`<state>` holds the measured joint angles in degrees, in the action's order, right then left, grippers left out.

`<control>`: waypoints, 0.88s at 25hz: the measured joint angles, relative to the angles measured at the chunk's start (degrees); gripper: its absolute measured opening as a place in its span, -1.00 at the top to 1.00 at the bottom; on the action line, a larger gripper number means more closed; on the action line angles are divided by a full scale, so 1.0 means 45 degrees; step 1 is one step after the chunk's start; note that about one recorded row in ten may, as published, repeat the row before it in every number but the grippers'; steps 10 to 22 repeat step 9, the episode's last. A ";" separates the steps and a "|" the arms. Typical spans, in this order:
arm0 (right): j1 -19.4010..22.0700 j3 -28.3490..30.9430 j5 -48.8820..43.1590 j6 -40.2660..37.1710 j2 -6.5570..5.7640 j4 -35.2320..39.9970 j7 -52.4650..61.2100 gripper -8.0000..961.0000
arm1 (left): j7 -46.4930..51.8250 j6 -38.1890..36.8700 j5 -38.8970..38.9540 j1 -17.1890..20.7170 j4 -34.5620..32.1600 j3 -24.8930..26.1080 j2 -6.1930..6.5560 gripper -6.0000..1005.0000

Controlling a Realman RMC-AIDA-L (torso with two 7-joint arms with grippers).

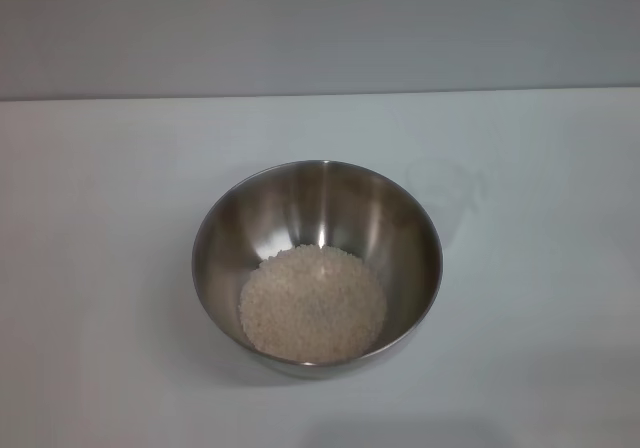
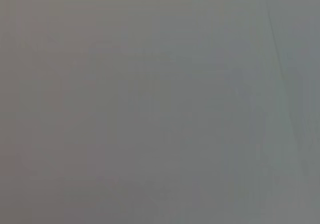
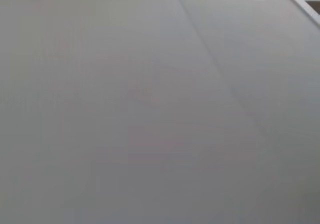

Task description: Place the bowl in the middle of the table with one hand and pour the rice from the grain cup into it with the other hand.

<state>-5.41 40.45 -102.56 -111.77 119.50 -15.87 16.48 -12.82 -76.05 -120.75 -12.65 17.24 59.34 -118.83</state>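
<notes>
- Where the steel bowl (image 1: 317,268) stands near the middle of the white table (image 1: 100,268), it holds a rounded heap of pale rice (image 1: 313,304) that covers its floor and lies toward the near side; the upper inner wall is bare and shiny.
- The grain cup (image 1: 447,190) stands upright just beyond and to the right of the bowl, close to its rim; whether they touch cannot be told. It is clear and faint against the table, and no rice shows inside it.
- The table's far edge meets the grey wall (image 1: 320,28) well beyond the bowl and cup. Bare tabletop lies on every side of the bowl, widest to its left and to the far right of the cup.
- Counted: one bowl, one cup, one heap of rice.
- Neither the left gripper nor the right gripper appears in any view, so places cannot be given from them, and whether their fingers are wide, narrow or holding anything cannot be told.
- The left wrist view shows only a plain grey surface; the right wrist view shows pale flat surfaces meeting along a seam.
</notes>
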 joint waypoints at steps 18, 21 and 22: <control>0.0103 0.0059 0.0402 0.0568 -0.0022 -0.0139 0.0104 -0.73 | -0.0003 -0.0100 -0.0035 0.0026 0.0004 0.0013 0.0013 -0.63; 0.0103 0.0059 0.0402 0.0568 -0.0022 -0.0139 0.0104 -0.73 | -0.0003 -0.0100 -0.0035 0.0026 0.0004 0.0013 0.0013 -0.63; 0.0103 0.0059 0.0402 0.0568 -0.0022 -0.0139 0.0104 -0.73 | -0.0003 -0.0100 -0.0035 0.0026 0.0004 0.0013 0.0013 -0.63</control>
